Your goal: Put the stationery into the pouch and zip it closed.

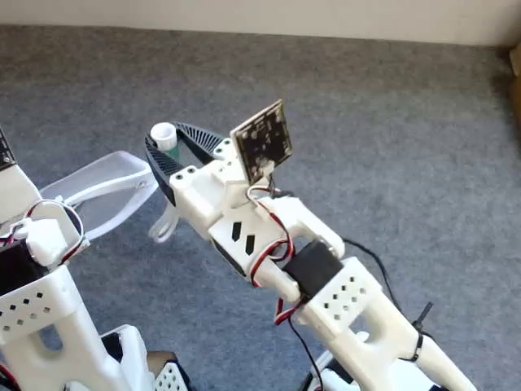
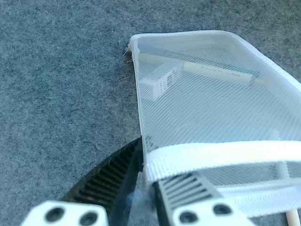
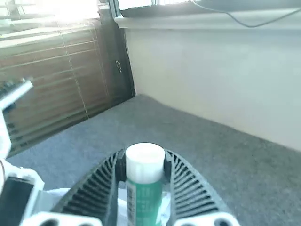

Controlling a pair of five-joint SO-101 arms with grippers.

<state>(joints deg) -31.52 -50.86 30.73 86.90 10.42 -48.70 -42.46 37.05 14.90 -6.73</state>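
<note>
A clear mesh pouch with a white zip band hangs open-mouthed, and my left gripper is shut on its edge near the band. Inside it lie a white block-shaped item and a long white stick. In the high view the pouch is held up at the left, next to the left arm. My right gripper is shut on a glue stick with a white cap and green body, held just right of the pouch's far end. The glue stick stands upright between the black ribbed fingers.
Grey carpet covers the whole work surface, with a pale wall at the back. A wooden edge shows at the far right. Cables trail along the right arm.
</note>
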